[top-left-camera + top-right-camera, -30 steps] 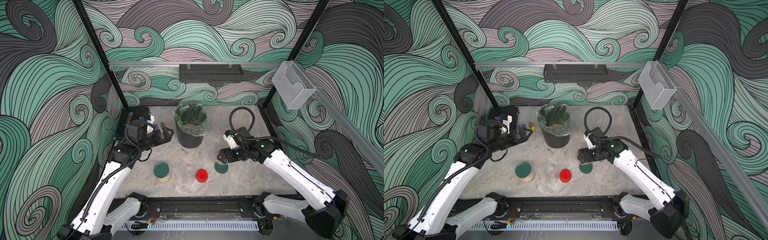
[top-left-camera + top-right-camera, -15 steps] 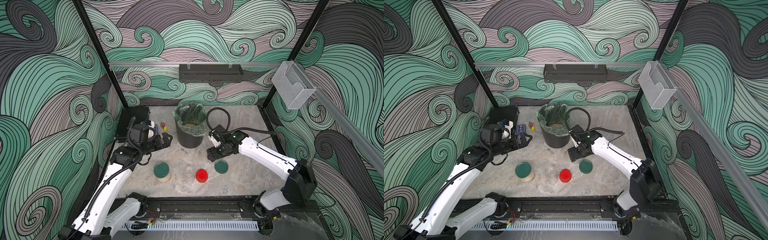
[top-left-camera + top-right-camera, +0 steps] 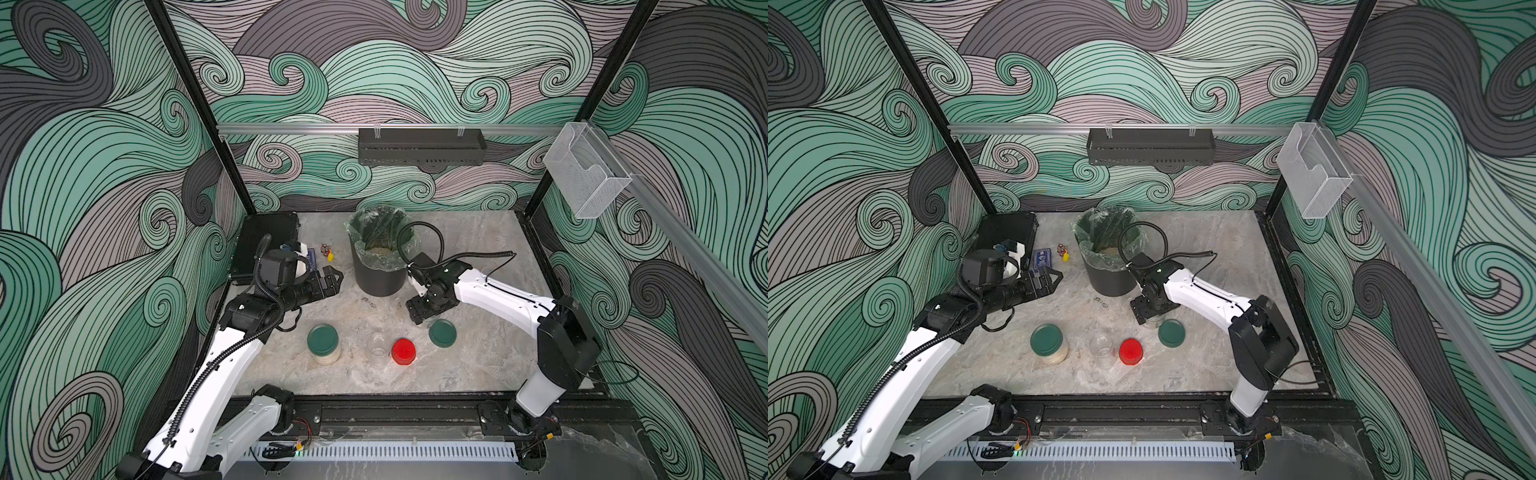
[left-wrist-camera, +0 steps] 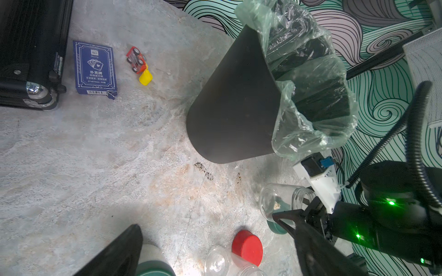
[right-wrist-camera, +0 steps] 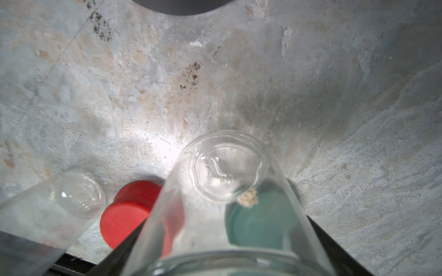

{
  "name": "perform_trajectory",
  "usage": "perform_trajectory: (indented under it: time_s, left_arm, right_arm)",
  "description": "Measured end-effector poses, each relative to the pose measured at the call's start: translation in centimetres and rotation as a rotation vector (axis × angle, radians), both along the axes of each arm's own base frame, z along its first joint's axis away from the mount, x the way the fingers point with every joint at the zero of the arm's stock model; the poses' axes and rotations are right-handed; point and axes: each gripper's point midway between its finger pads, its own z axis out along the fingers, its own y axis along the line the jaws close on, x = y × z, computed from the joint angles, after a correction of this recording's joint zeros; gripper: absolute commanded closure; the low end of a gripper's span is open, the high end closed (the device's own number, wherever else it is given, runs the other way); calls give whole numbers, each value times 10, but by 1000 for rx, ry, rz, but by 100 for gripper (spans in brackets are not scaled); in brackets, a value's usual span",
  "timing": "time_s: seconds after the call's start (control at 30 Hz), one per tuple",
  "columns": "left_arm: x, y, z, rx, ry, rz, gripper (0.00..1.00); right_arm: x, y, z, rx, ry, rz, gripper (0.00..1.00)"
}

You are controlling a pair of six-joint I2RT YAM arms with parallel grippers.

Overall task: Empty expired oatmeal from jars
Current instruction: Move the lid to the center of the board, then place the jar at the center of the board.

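My right gripper [image 5: 226,221] is shut on a lidless clear glass jar [image 5: 227,191], tilted low over the table in front of the black bin [image 3: 380,274]. Only a small clump of oatmeal [image 5: 248,198] clings inside it. In both top views this jar [image 3: 1152,321] sits under the gripper [image 3: 419,311], beside a loose green lid [image 3: 442,333]. A green-lidded jar [image 3: 323,344] holds oatmeal. A small empty jar [image 3: 378,351] stands next to its red lid [image 3: 403,351]. Pale oatmeal [image 3: 380,251] lies in the bin. My left gripper [image 3: 332,280] hovers open and empty, left of the bin.
The bin's plastic liner [image 4: 311,95] flares over its rim. A black case [image 3: 262,245], a blue card box [image 4: 94,68], a red toy car [image 4: 136,59] and a yellow piece [image 4: 146,77] lie at the back left. Dark specks [image 4: 203,169] mark the table before the bin.
The right arm has reached lower and its gripper has shifted a little left with the jar. The left gripper came slightly forward, then held still.
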Motion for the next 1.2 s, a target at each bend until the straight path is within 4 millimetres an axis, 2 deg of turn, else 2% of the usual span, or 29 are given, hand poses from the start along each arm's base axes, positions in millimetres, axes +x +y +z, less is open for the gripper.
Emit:
perform_trajectory:
  time_s: [0.43, 0.6, 0.9, 1.1, 1.2]
  left_arm:
    - [-3, 3, -8, 19, 23, 6, 1]
    - [-3, 4, -8, 22, 22, 6, 1]
    - [-3, 4, -9, 26, 22, 2, 2]
    - [-3, 4, -9, 27, 23, 2, 1]
    - [-3, 4, -10, 28, 25, 2, 1]
  right_arm:
    - [4, -3, -10, -23, -8, -7, 69]
    - [-7, -18, -19, -52, 15, -28, 68]
    - [-28, -44, -8, -56, 8, -61, 65]
    - [-38, -62, -12, -85, 31, -93, 62]
    - [-37, -67, -14, -95, 36, -105, 57]
